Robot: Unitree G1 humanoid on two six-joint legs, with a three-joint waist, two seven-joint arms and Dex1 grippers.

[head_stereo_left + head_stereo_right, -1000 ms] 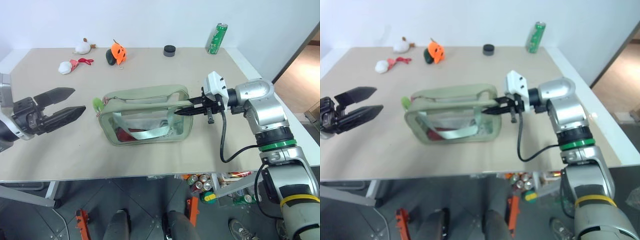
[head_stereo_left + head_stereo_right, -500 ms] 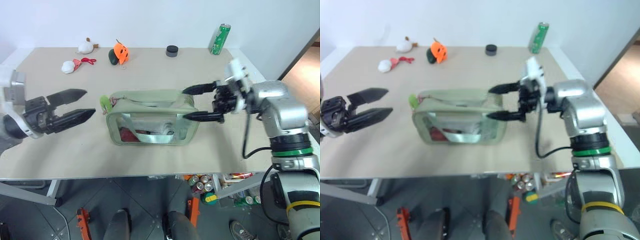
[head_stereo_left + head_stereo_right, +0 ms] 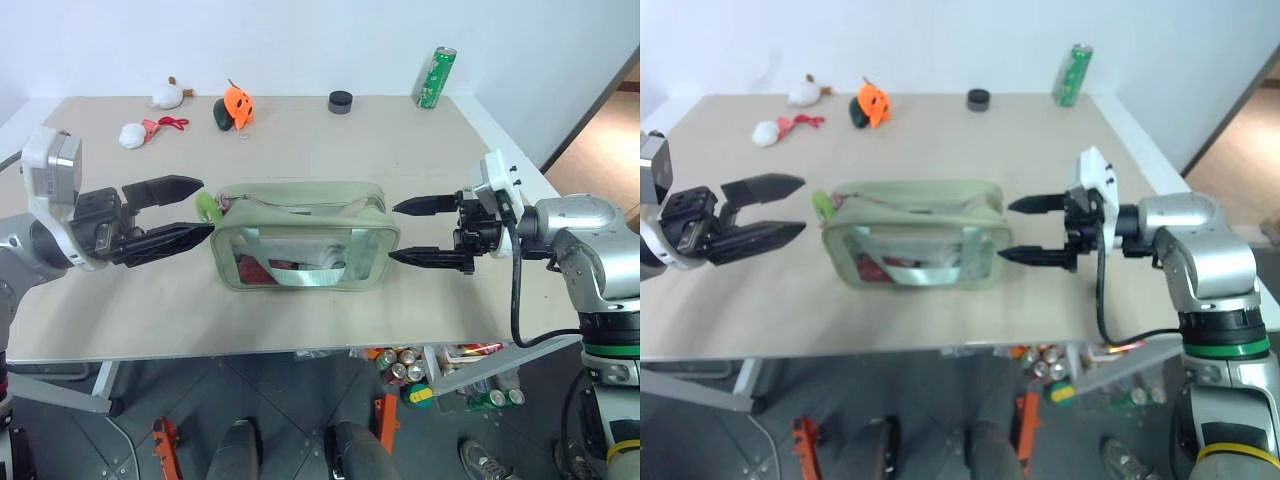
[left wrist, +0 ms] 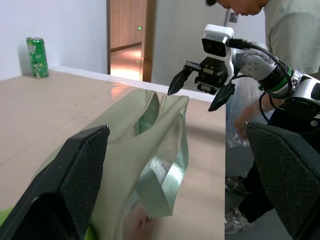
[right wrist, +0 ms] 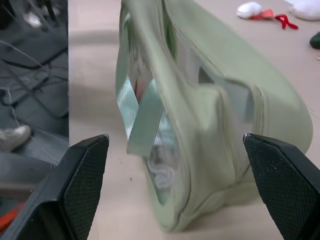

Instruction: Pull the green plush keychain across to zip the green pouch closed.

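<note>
The green pouch [image 3: 305, 235] lies across the middle of the table, its clear window facing me and its pale strap hanging in front of it. The green plush keychain [image 3: 207, 208] sticks out at the pouch's left top corner. My left gripper [image 3: 206, 205] is open and level, and its two fingertips reach either side of the keychain without closing on it. My right gripper [image 3: 393, 233] is open just off the pouch's right end, with nothing between its fingers. The left wrist view looks along the pouch [image 4: 145, 145] to the right gripper [image 4: 202, 85].
A green can [image 3: 436, 77] and a black puck [image 3: 341, 100] stand at the back. An orange-and-dark plush [image 3: 235, 106] and white plush toys [image 3: 167, 93] lie at the back left. A person [image 4: 285, 30] stands beyond the table's front edge, toward the right.
My right gripper opened, let go of the pouch's right end and drew back to the right. The left gripper moved right, up to the keychain. The pouch settled flat.
</note>
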